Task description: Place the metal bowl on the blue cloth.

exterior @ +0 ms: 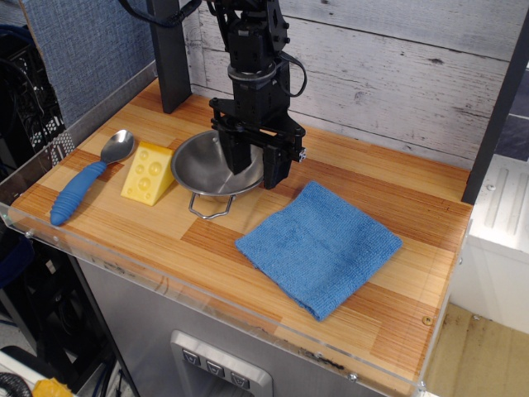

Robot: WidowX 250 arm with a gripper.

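Observation:
The metal bowl [202,165] stands on the wooden table, left of centre, its left rim against the cheese wedge. One wire handle [207,208] points toward the front. My gripper [256,161] is down over the bowl's right rim, one finger [236,153] inside the bowl and the other finger [276,165] outside it, not yet pinching the rim. The blue cloth [318,246] lies flat to the right front of the bowl, with nothing on it.
A yellow cheese wedge [149,171] stands left of the bowl. A blue-handled spoon [83,184] lies at the far left. A dark post [169,54] stands at the back left, with the plank wall behind it. A clear lip runs along the table's front edge [207,291].

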